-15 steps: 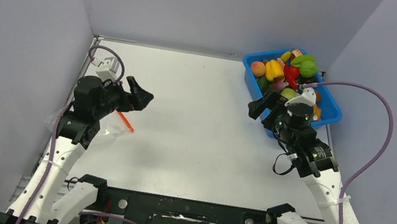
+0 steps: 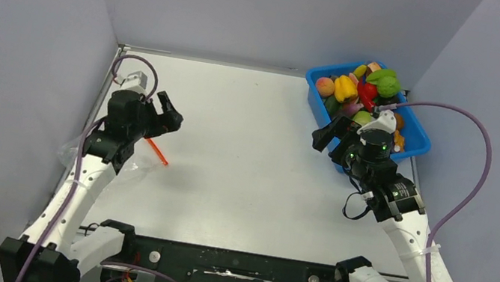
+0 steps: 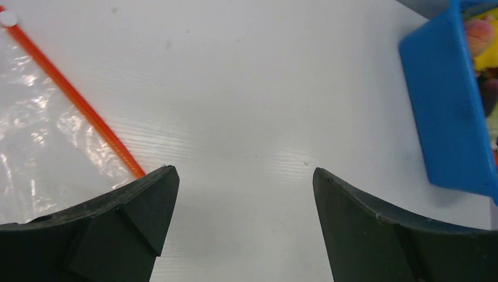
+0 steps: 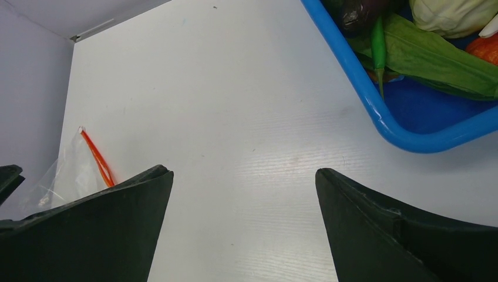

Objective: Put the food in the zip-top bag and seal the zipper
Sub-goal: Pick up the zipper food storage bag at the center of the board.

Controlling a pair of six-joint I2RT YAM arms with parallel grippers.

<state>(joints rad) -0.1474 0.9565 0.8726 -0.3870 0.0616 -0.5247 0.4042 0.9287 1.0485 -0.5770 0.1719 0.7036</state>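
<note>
The clear zip-top bag (image 2: 131, 165) lies flat at the table's left, largely under my left arm. Its orange-red zipper (image 2: 156, 151) runs along its right edge. In the left wrist view the bag (image 3: 41, 135) and zipper (image 3: 76, 97) lie at the left. In the right wrist view the bag (image 4: 64, 170) and zipper (image 4: 97, 155) lie far left. My left gripper (image 2: 168, 114) (image 3: 244, 176) is open and empty above the zipper's far end. The food (image 2: 350, 89) is piled in the blue tub. My right gripper (image 2: 330, 132) (image 4: 244, 176) is open and empty beside the tub's near-left corner.
The blue plastic tub (image 2: 415, 143) stands at the back right, against the right wall; its rim shows in the left wrist view (image 3: 446, 117) and the right wrist view (image 4: 376, 111). A green leafy toy (image 4: 434, 56) and a green chili (image 4: 379, 41) lie inside. Grey walls enclose the table.
My left arm has shifted, and its gripper has moved slightly left and away from the table's middle, still open. The right arm has not moved.
</note>
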